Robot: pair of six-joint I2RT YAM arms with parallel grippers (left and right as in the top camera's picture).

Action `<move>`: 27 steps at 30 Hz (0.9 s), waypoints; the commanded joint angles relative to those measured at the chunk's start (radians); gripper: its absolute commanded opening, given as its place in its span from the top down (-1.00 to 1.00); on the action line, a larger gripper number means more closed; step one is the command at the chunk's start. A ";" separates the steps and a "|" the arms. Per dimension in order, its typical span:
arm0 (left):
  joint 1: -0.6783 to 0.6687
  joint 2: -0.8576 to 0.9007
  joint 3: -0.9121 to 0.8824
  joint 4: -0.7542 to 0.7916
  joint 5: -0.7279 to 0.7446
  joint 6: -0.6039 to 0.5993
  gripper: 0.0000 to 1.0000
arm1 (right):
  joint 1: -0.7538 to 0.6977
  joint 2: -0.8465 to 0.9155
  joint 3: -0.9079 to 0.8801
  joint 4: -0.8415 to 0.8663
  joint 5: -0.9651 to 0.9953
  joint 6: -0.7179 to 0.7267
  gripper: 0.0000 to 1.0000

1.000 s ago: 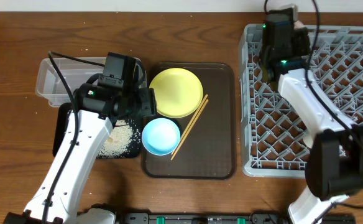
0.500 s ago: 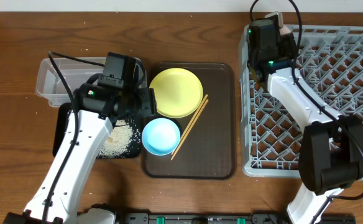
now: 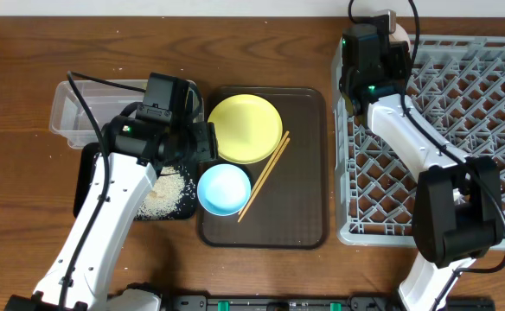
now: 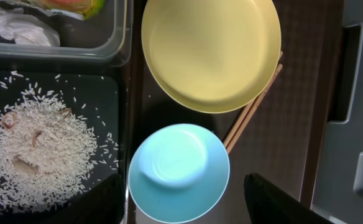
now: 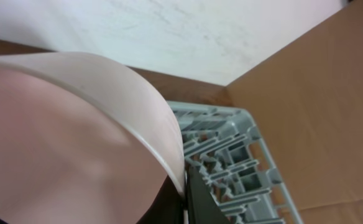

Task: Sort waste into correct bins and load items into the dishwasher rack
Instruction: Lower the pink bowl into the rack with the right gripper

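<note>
The white bowl (image 5: 63, 137) fills the right wrist view, tipped on edge with its rim curving down to a dark finger at the bottom; the right gripper (image 3: 384, 30) is clamped on it. Overhead, only a pale sliver of that bowl shows, above the far left corner of the rack (image 3: 460, 130). The left gripper (image 4: 183, 190) hangs part open, well above the table, holding nothing. The left wrist view shows the plate (image 4: 211, 53) just beyond the blue bowl, chopsticks (image 4: 253, 109) slanting under its edge, rice (image 4: 38, 149) heaped in the black tray (image 4: 110, 106), and a wrapper (image 4: 69, 5) in the tub (image 4: 122, 37); overhead the arm hides much of this.
</note>
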State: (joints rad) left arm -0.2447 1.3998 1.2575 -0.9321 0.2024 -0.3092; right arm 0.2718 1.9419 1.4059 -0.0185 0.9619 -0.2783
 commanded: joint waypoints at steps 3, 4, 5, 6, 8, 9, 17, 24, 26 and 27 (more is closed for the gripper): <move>0.004 0.005 0.005 -0.002 -0.013 0.013 -0.29 | -0.008 0.025 -0.007 0.004 0.041 -0.067 0.98; 0.004 0.005 0.005 -0.003 -0.013 0.013 -0.29 | -0.012 0.033 -0.007 0.000 0.040 -0.067 0.97; 0.004 0.005 0.005 -0.003 -0.013 0.013 -0.29 | -0.016 0.039 -0.007 -0.001 0.040 -0.066 0.98; 0.004 0.005 0.005 -0.003 -0.013 0.013 -0.29 | -0.017 0.045 -0.007 -0.008 0.039 -0.066 0.97; 0.004 0.005 0.005 -0.003 -0.013 0.013 -0.29 | -0.016 0.056 -0.007 -0.024 0.028 -0.063 0.97; 0.004 0.005 0.005 -0.002 -0.013 0.013 -0.29 | -0.013 0.063 -0.007 -0.037 0.021 -0.053 0.98; 0.004 0.005 0.005 -0.006 -0.013 0.013 -0.29 | 0.016 0.069 -0.007 -0.127 0.006 0.040 0.98; 0.004 0.005 0.005 -0.006 -0.013 0.013 -0.29 | 0.050 0.003 -0.007 -0.372 -0.024 0.269 0.53; 0.004 0.005 0.005 -0.006 -0.013 0.013 -0.29 | 0.050 -0.026 -0.007 -0.446 -0.089 0.314 0.27; 0.004 0.005 0.005 -0.006 -0.013 0.013 -0.29 | 0.050 -0.039 -0.007 -0.474 -0.118 0.329 0.03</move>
State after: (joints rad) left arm -0.2447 1.4006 1.2575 -0.9356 0.2024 -0.3092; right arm 0.3191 1.9656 1.4059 -0.4568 0.9188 -0.0658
